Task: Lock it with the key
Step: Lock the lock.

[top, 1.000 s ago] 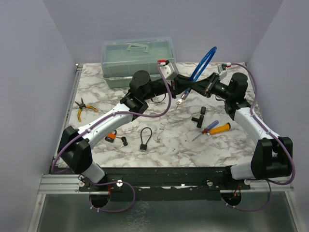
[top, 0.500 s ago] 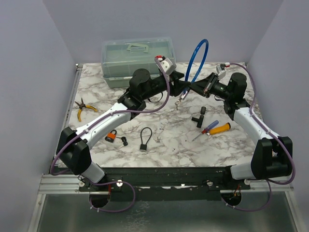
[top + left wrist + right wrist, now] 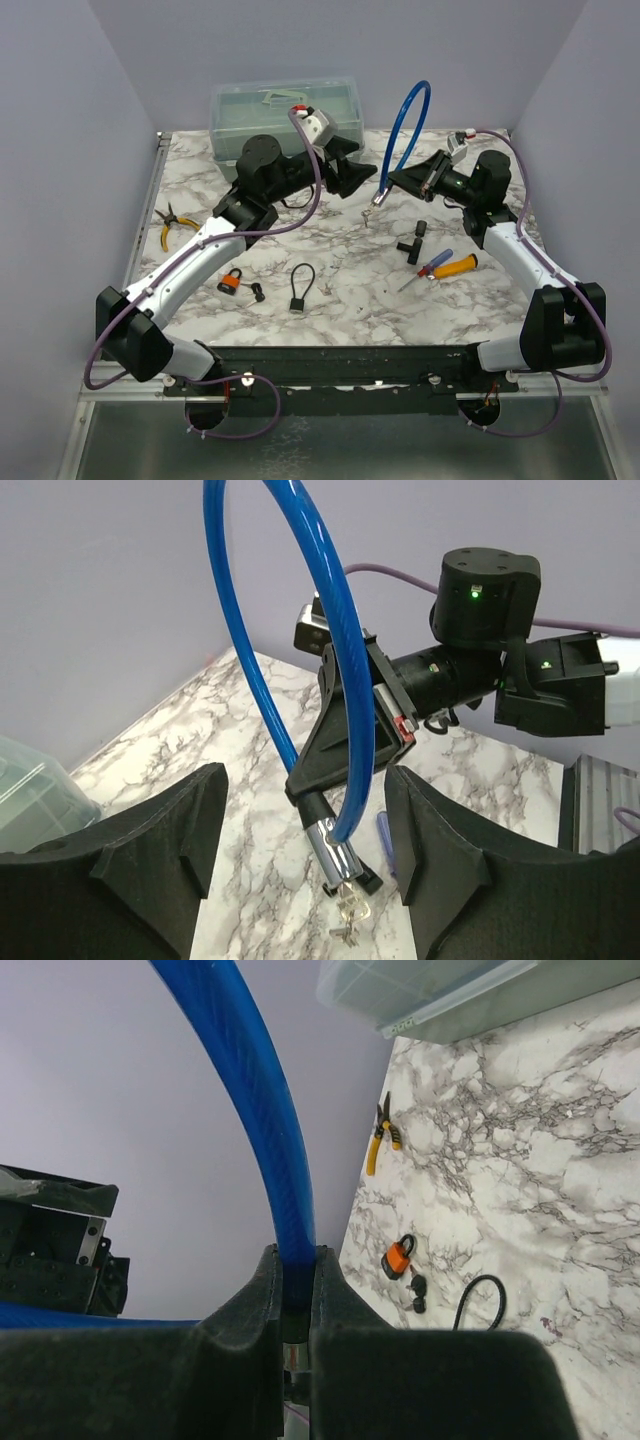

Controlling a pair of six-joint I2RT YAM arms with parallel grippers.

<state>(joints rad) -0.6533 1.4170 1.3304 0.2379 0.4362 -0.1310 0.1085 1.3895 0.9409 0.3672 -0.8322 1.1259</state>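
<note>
My right gripper (image 3: pixel 395 183) is shut on a blue cable lock (image 3: pixel 405 120) and holds it in the air, loop upward. In the right wrist view the blue cable (image 3: pixel 262 1100) runs up from between the closed right gripper (image 3: pixel 296 1285). The lock's chrome barrel (image 3: pixel 336 852) hangs below that grip, with a key (image 3: pixel 350 912) in its lower end and more keys dangling from it. My left gripper (image 3: pixel 305 780) stands open a short way from the barrel, touching nothing. From above, the left gripper (image 3: pixel 360 180) sits just left of the keys (image 3: pixel 371 211).
A clear plastic box (image 3: pixel 285 120) stands at the back. Yellow pliers (image 3: pixel 175 225) lie at the left. An orange padlock (image 3: pixel 231 282) with keys and a black cable padlock (image 3: pixel 301 290) lie near the front. Screwdrivers (image 3: pixel 450 265) and a black fitting (image 3: pixel 412 240) lie at the right.
My left gripper has opened and drawn back to the left, off the blue cable. The blue loop now stands more upright in the right gripper.
</note>
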